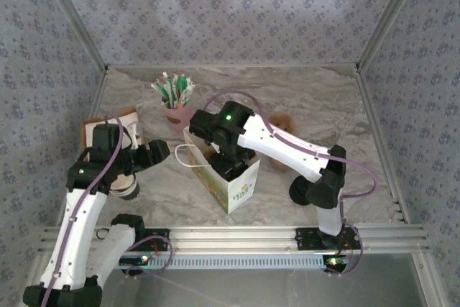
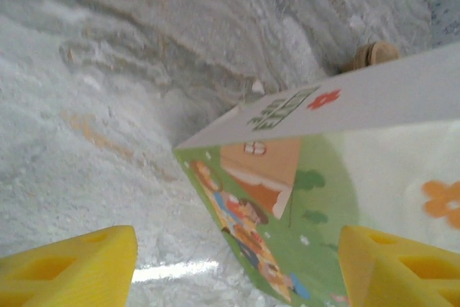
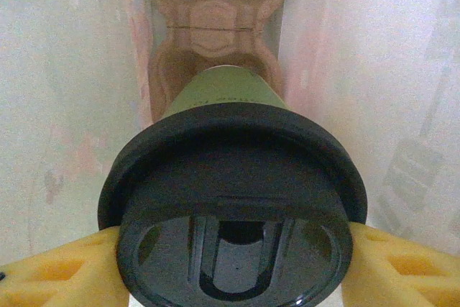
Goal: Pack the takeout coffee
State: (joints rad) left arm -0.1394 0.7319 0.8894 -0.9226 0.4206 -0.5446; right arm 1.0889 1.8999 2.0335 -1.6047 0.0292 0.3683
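The coffee cup [image 3: 230, 177] is sitting deep inside the white bag [image 1: 241, 188]. Its black lid [image 3: 233, 235] is facing up and its greenish paper side is tapering down toward the brown moulded cup carrier in the bag. I can't tell whether it is resting on that carrier. The right gripper [image 3: 233, 264] is hanging down through the bag's mouth. Its jaws are clamping the cup from both sides at the lid's rim, with the yellow pads [image 3: 65, 267] pressing against it.

To my eye a cup like this is going to be light, thin-walled and easy to crush, and top-heavy if it is full. The lid looks glossy and is probably only pressed on, so a hard squeeze could be popping it loose. The stiffest place to hold should be the rim just under the lid, roughly where it is being held, and it wants keeping upright.

The bag is standing upright on the marbled surface [image 1: 323, 98] with its mouth open and one looped handle [image 1: 177, 154] drooping toward the left. I'm seeing nothing in it besides the cup and the carrier. The left gripper [image 1: 154, 152] is hovering just beside that handle with its jaws spread wide and gripping nothing.

Behind the bag, a pink cup [image 1: 177, 116] is holding a bunch of green and white sticks [image 1: 172, 91]. A cardboard box [image 1: 108, 121] is lying partly under the left arm, its contents hidden.
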